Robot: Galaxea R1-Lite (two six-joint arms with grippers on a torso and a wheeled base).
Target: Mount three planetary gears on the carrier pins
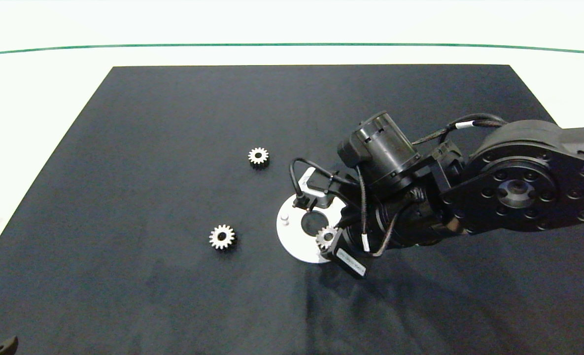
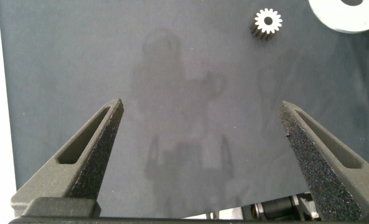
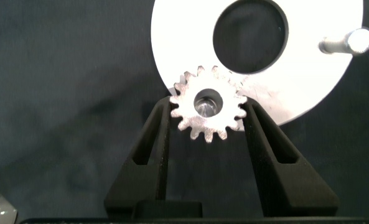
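Right hand gripping gear over disc rim, left hand wide above bare mat

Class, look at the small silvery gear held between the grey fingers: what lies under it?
Under the silvery toothed gear in the right hand is the flat white disc's rim. Whether a pin sits beneath is hidden.

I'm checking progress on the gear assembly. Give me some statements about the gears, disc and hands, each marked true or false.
1. The right hand grips a gear at the disc edge. True.
2. Two gears lie loose on the mat. True: one farther, one nearer.
3. The left hand holds a gear. False: it is open and holds nothing.
4. All three gears sit on pins. False: a bare pin shows.
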